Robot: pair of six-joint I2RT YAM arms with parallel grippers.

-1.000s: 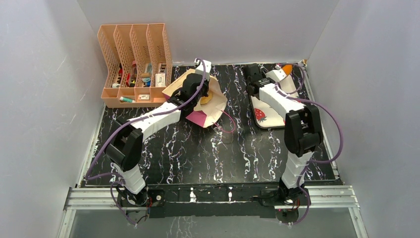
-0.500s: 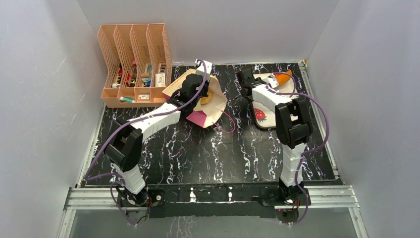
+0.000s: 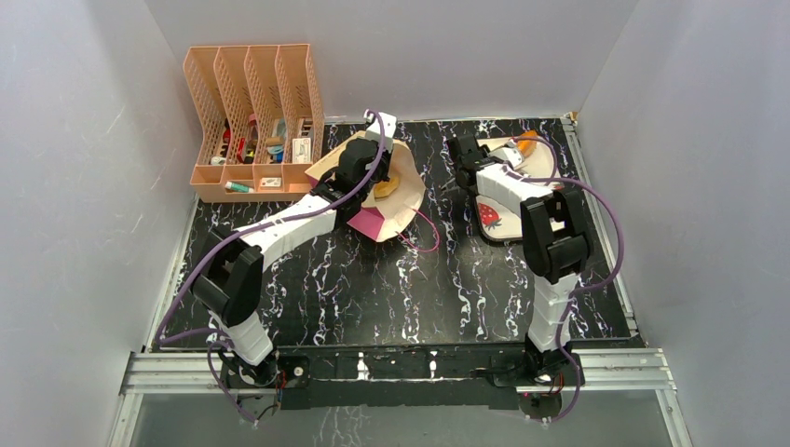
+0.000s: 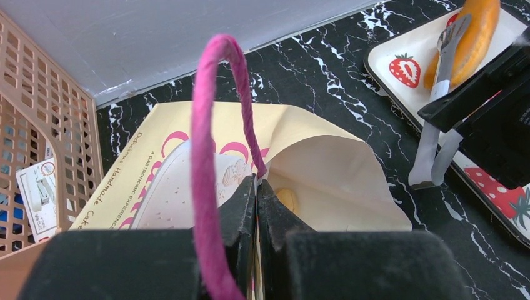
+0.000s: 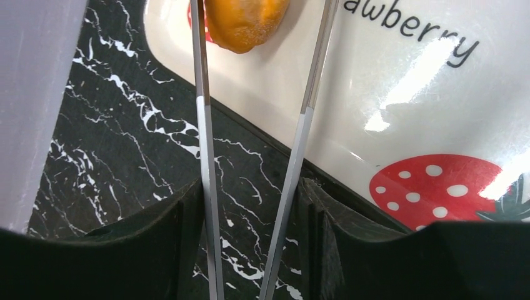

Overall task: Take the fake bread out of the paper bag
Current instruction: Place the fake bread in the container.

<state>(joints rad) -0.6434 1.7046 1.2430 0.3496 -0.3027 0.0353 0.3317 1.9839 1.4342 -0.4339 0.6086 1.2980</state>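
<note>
the paper bag (image 3: 402, 207) lies on its side on the table (image 3: 391, 289), its mouth facing the strawberry tray (image 5: 406, 112) to its right, with the peach file rack (image 3: 251, 121) just to its left; the left gripper (image 4: 256, 194) is pinched tight on the bag's upper lip and holds the mouth agape, the pink handle (image 4: 206, 156) looped over its fingers; one fake bread (image 4: 287, 199) shows deep inside the bag, partly hidden by the lip; a second bread (image 5: 247, 19) rests on the tray, right of the bag; the right gripper (image 5: 250, 200) is clamped on a pair of metal tongs (image 5: 304, 125), whose arms stand spread, tips either side of the second bread without visibly squeezing it

what could go wrong, as i judge it: the pinch on the bag takes only a thin strip of paper; if it slips or tears, the mouth would sag shut over the fake bread inside; the handle draped on the left fingers could snag and drag the bag if that arm shifts; the tongs sit between smooth pads, so they might twist or slide when pushed; drawn back carelessly, their tips could nudge the second bread off the tray; reaching toward the bag, a tip could catch the paper lip, shoving the bag or pulling it from the pinch; the fake bread is far in and round, so it may squirt deeper when squeezed
</note>
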